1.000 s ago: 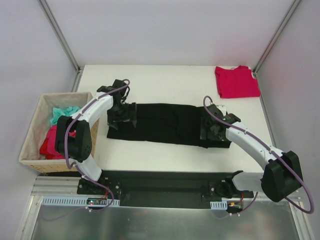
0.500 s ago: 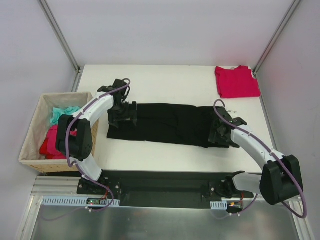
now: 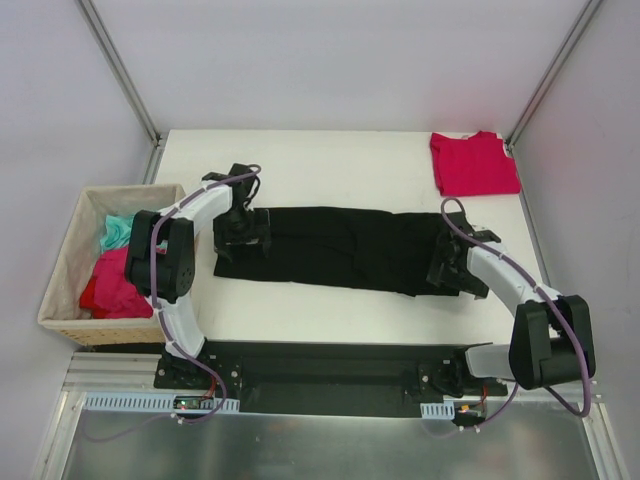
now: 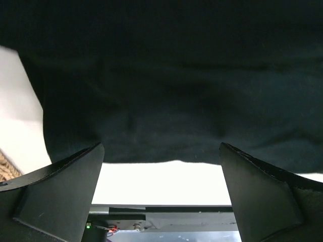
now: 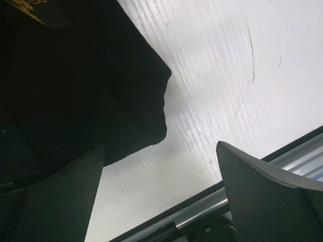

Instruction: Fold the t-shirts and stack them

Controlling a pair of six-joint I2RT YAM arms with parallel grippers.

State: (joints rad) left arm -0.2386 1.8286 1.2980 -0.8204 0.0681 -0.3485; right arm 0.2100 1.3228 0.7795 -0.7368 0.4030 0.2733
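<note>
Cloth comes first: the black t-shirt (image 3: 340, 248) lies flat across the middle of the bench (image 3: 330, 165), already folded lengthwise into a long band running left to right. The red t-shirt (image 3: 474, 163) sits well apart from it at the far right corner, folded into a compact square.

One arm stands at each end of the black band. The left gripper (image 3: 243, 232) is low over the left end. Its wrist view shows the fingers spread wide with nothing between them, only dark fabric and its near hem ahead. The right gripper (image 3: 448, 268) is at the right end, also spread wide and holding nothing. Its wrist view shows just a corner of the shirt between the fingers, the rest being bare bench. Off the left edge stands a woven basket (image 3: 60, 290) with more clothes inside.

The next move is probably a crosswise fold, and the right end looks the weaker. With so little fabric under that gripper, it could close on the corner tip alone, or on bench. On the left, a shallow pinch might catch only the top layer, so the lengthwise fold would peel open when lifted. If the two ends rise unevenly, the band would skew or bunch.
</note>
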